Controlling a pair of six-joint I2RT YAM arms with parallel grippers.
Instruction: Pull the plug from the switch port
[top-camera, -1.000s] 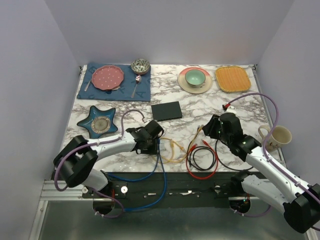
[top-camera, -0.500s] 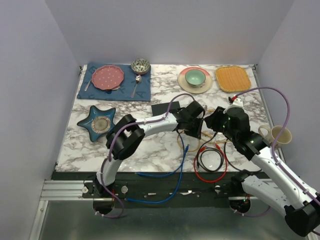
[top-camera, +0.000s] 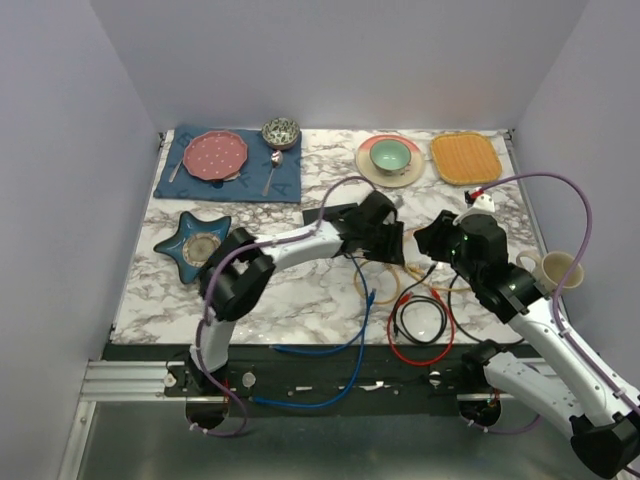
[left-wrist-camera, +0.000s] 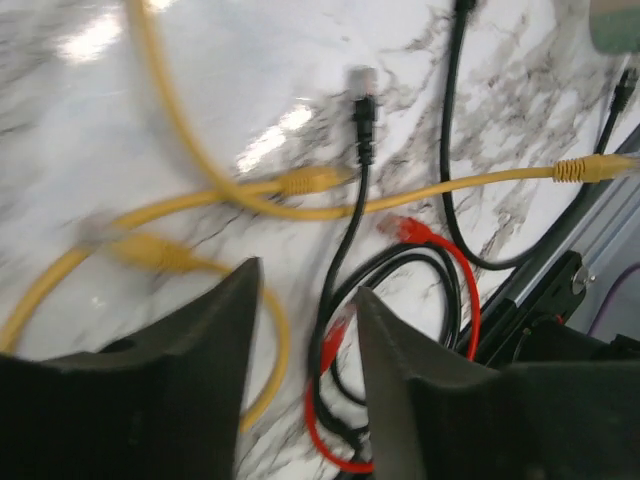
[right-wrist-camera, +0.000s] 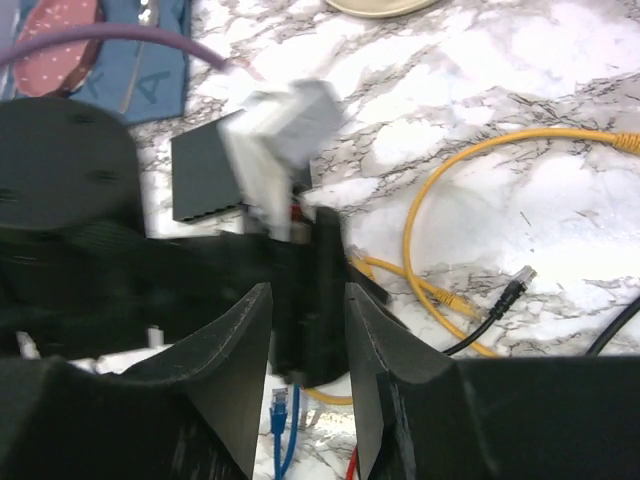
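Right wrist view: the flat matte-black rectangular switch (right-wrist-camera: 200, 178) lies on the white marble desk (right-wrist-camera: 560, 230). Its row of sockets runs along the long edge facing this camera, and its right end is hidden behind the left arm's dark wrist. Whether a plug is seated in a port cannot be told from any view. A blue cable (right-wrist-camera: 283, 405) ends in a loose connector on the desk below the right gripper (right-wrist-camera: 307, 292), whose jaws stand spread with nothing pinched. The left gripper (left-wrist-camera: 305, 285) has its jaws spread and empty. It hangs to the right of the switch over loose yellow cable (left-wrist-camera: 180, 150), black cable (left-wrist-camera: 350, 230) and red cable (left-wrist-camera: 465, 290). The switch is probably light and stiff, and likely to slide on the smooth marble, so it should be pressed down on its flat top or clamped across its short edges while the other jaws pull. The plug is probably small, hard plastic, possibly with a latch tab. Grip its body close to the socket, not the limp cord, and draw it straight out along the port axis.
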